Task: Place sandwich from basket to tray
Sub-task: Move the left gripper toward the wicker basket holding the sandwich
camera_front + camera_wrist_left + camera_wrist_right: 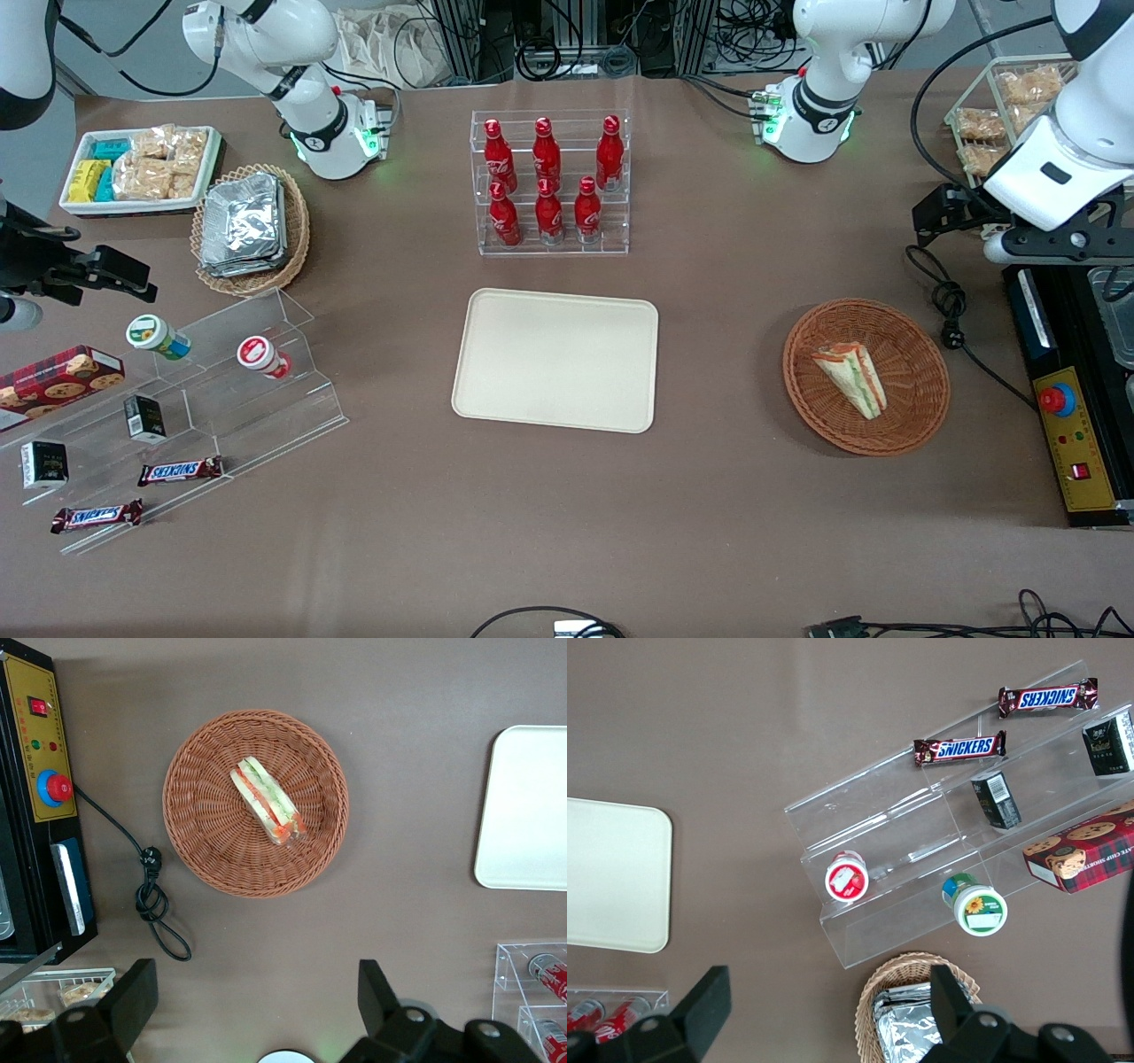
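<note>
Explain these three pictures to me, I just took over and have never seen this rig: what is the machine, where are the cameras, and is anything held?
Two white robot arms stand at a brown table. One picture looks down from the front; the other two come from cameras on each arm's wrist. The working arm's black two-finger gripper hangs open and empty above the table, farther from the front camera than the round reddish-brown wicker basket. In that basket lies the triangular white-bread sandwich. The flat cream rectangular tray sits mid-table with nothing on it. A clear rack of red bottles stands farther back.
</note>
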